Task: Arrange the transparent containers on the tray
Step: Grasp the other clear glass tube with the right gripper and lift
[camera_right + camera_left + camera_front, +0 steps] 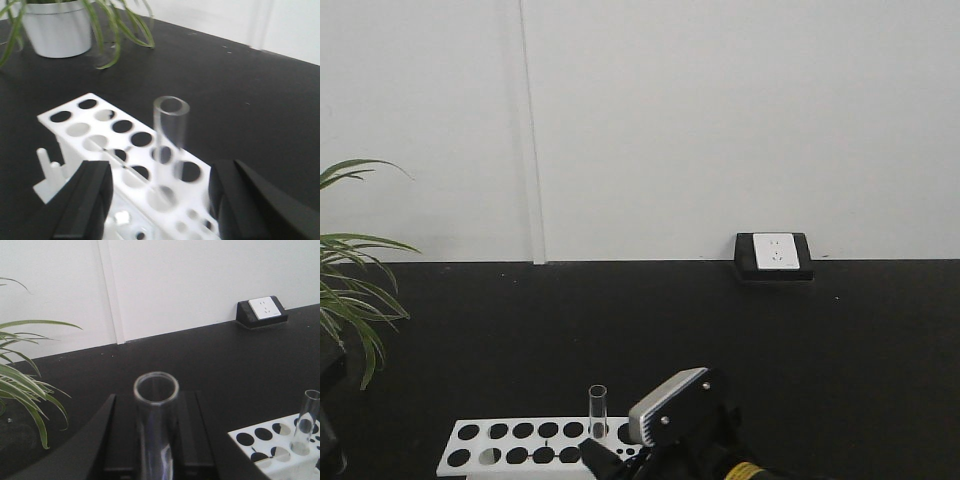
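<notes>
Two clear tubes in play, and the tray in every view. At far left, a potted plant (55, 30), long leaves drooping over the dark bench (820, 360). Next along, the first test tube (156, 430), upright between the left fingers (187, 430), clamped on it judging by the left wrist view, open rim toward the lens. Could slide down through the grip if held too lightly on such smooth glass; could crack if squeezed much harder. Could also brush those leaves on a swing leftward and get knocked askew. Once laid flat, likely to roll unless placed against the tray's edge or snug beside another tube.

Further right, the tray, a white rack (75, 130) with rows of round holes. Standing in one hole, the second test tube (170, 145), upright, framed by the right fingers (85, 200), spread wide on either side and touching nothing. If closed off-centre, likely to shove the glass against the hole's edge, tipping the light rack or snapping the tube. If lifted at a slant, liable to bind in the hole and drag the rack along. At far right, against the wall, a black socket box (780, 252), well apart from all of this.
</notes>
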Controlling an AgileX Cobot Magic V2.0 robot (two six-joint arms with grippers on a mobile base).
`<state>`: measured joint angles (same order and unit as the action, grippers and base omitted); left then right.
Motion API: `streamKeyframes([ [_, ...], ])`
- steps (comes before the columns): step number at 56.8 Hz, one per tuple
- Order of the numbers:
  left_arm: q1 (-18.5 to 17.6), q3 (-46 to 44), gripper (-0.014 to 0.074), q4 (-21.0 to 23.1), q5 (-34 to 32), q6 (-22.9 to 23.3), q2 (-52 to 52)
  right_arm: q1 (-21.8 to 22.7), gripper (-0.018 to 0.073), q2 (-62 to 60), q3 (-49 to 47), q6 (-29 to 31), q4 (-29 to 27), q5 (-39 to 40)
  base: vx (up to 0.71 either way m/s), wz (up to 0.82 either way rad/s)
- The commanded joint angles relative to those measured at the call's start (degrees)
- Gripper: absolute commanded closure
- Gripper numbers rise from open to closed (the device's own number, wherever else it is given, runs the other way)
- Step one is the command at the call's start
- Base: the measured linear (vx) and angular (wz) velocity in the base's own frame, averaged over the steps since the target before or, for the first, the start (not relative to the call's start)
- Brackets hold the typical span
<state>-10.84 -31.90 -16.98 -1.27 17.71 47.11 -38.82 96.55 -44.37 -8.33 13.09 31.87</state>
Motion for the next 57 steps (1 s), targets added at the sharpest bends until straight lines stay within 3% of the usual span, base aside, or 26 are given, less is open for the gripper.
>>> streamKeyframes([
  [1,-0.35,-1.54,0.0535,0.56,-4.22,0.14,-0.57,-0.6,0.0064,0.71,-4.32,0.24,0.91,4.6,0.0,0.0],
  [35,-0.35,-1.54,0.0535,0.56,-4.22,0.14,-0.57,-0.31,0.0087,8.87,-14.02,0.84,-1.02,2.29,0.0,0.0],
  [46,-0.35,-1.54,0.0535,0.56,-4.22,0.14,-0.57,-0.31,0.0162,8.87,-14.02,0.84,-1.02,-0.62,0.0,0.0],
  [57,-0.35,-1.54,0.0535,0.56,-4.22,0.14,-0.57,-0.31,0.0309,8.87,-14.02,0.84,-1.02,-0.62,0.0,0.0],
])
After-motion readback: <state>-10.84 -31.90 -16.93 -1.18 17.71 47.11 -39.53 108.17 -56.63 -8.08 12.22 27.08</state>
